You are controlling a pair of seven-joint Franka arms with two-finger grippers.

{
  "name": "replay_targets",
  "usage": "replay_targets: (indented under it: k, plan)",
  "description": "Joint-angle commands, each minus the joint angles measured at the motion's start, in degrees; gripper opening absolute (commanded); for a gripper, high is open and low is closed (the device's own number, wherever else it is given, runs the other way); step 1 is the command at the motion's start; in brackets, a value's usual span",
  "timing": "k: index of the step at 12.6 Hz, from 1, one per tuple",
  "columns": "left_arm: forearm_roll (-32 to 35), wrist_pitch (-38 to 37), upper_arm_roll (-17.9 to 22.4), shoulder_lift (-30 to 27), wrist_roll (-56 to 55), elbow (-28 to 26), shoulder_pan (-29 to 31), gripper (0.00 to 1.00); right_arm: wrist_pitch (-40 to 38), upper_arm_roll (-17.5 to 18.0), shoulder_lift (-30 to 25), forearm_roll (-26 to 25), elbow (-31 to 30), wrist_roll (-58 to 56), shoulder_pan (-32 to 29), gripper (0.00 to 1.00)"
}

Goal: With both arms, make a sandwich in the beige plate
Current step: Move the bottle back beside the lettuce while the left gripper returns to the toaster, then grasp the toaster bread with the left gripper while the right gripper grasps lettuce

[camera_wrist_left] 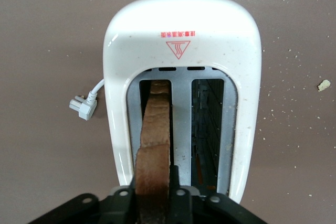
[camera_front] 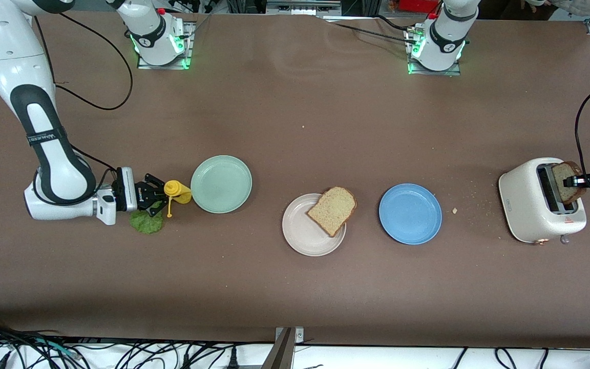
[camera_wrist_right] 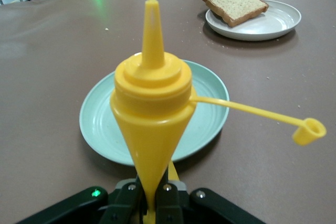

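One bread slice (camera_front: 332, 210) lies on the beige plate (camera_front: 300, 237), overhanging its rim. Mint-green plate (camera_front: 221, 184) and blue plate (camera_front: 410, 213) hold nothing. Left gripper (camera_front: 575, 181) clamps a second slice (camera_front: 567, 182) standing in the toaster (camera_front: 525, 205) slot. Right gripper (camera_front: 160, 197) grips a yellow squeeze bottle (camera_front: 178, 191) over the lettuce leaf (camera_front: 146, 221).

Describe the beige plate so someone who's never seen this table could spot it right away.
Three plates sit in a row across the brown table. The beige plate is the middle one, between the green plate and the blue plate. It alone carries a bread slice, lying over its rim.
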Motion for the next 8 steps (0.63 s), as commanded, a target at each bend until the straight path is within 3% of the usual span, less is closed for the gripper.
replay_targets:
  k: [1, 4, 5, 6, 8]
  plan:
    - [1.91, -0.25, -0.75, -1.06, -0.82, -1.02, 0.52, 0.00, 0.62, 0.69, 0.93, 1.94, 0.68, -1.95, -0.58, 0.00]
    - [1.65, -0.43, -1.19, -1.93, -0.56, -0.40, 0.34, 0.00, 0.89, 0.60, 1.54, 1.94, 0.68, -1.96, -0.58, 0.00]
    - [1.47, -0.43, -1.27, -2.98, -0.21, -0.23, 0.26, 0.00, 0.89, 0.69, 1.72, 2.11, 0.68, -1.95, -0.58, 0.09]
    - [1.38, -0.43, -1.62, -4.03, -0.21, -0.05, 0.17, 0.00, 0.80, 0.60, 1.81, 4.03, 0.60, -2.04, -0.58, 0.33]
    - [1.30, -1.56, -2.68, -6.93, -0.04, -0.05, 0.17, 0.00, 0.71, 0.17, 1.81, 4.84, 0.68, -2.13, -0.66, 1.00]
